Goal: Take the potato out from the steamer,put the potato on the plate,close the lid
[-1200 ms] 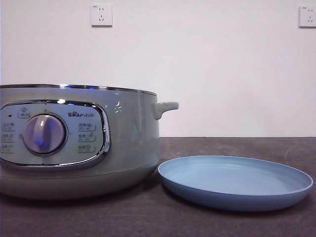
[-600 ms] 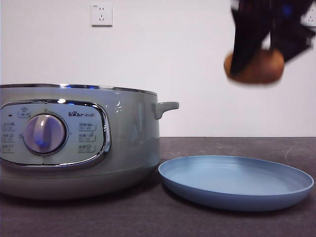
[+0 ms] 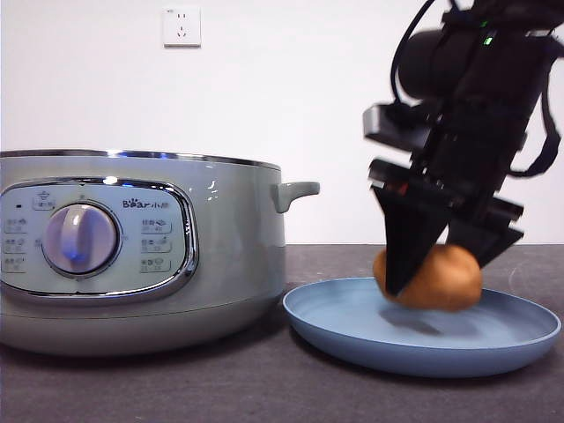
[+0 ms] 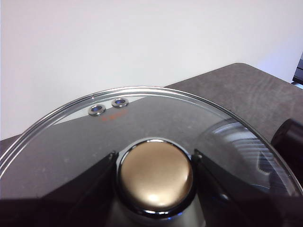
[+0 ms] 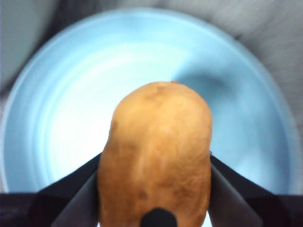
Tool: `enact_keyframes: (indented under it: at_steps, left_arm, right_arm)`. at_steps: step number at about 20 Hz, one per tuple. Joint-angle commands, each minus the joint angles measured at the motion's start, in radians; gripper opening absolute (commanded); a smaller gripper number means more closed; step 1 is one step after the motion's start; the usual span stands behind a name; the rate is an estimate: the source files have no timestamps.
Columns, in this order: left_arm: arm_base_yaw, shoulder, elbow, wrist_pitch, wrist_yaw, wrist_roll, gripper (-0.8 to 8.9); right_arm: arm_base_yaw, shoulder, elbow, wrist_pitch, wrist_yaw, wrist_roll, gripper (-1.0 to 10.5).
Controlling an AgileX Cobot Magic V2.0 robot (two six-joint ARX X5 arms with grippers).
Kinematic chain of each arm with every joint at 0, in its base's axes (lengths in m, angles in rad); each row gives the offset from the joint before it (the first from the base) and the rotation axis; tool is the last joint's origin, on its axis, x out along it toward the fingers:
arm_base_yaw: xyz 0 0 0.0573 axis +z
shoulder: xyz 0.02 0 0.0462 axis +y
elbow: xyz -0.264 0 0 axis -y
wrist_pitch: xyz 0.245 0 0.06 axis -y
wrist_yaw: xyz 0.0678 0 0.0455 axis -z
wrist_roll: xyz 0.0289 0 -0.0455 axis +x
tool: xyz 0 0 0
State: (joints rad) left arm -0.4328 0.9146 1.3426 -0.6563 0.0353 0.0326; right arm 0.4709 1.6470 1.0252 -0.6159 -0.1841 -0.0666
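Right hand [image 3: 434, 280] is pinching the potato [image 3: 432, 277] across its middle, low over the plate [image 3: 421, 339], lower right of frame. Potato looks firm, smooth, maybe slippery, so that's a sensible grip. Steamer [image 3: 132, 251] sits open at left. Left hand [image 4: 155, 163] clamps the fragile glass lid [image 4: 142, 118] by its knob.

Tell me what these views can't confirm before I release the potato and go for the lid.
- Front view: potato hangs low over the plate; the right gripper partly covers it, so contact is unclear.
- Front view: steamer interior sits above the camera's level.
- Left wrist view: left gripper holds the lid by its knob; its place relative to the steamer is unseen.
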Motion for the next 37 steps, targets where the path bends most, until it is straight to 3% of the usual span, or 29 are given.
enact_keyframes:
  at_steps: [1, 5, 12, 19, 28, 37]
  left_arm:
    - [0.0, -0.012, 0.014, 0.057, -0.003, -0.006, -0.09]
    - [0.0, -0.012, 0.014, 0.057, -0.003, -0.005, -0.09]
    - [0.0, -0.012, 0.014, 0.057, -0.003, -0.005, -0.09]
    - [0.0, -0.012, 0.014, 0.057, -0.003, -0.005, -0.09]
    - [0.0, -0.011, 0.014, 0.057, -0.003, -0.005, -0.09]
    - [0.0, 0.103, 0.014, 0.056, -0.002, -0.005, -0.09]
  right_arm:
    - [0.016, 0.031, -0.007, 0.006, -0.005, 0.007, -0.1]
    - [0.022, 0.045, -0.007, 0.008, -0.004, 0.007, -0.1]
    - [0.022, 0.045, -0.007, 0.009, -0.002, 0.015, 2.7]
    - [0.022, 0.045, -0.007, 0.009, -0.001, 0.017, 3.8]
    - [0.021, -0.017, -0.003, 0.013, 0.002, 0.017, 3.8]
    - [0.02, -0.393, -0.001, 0.012, 0.016, 0.018, 3.8]
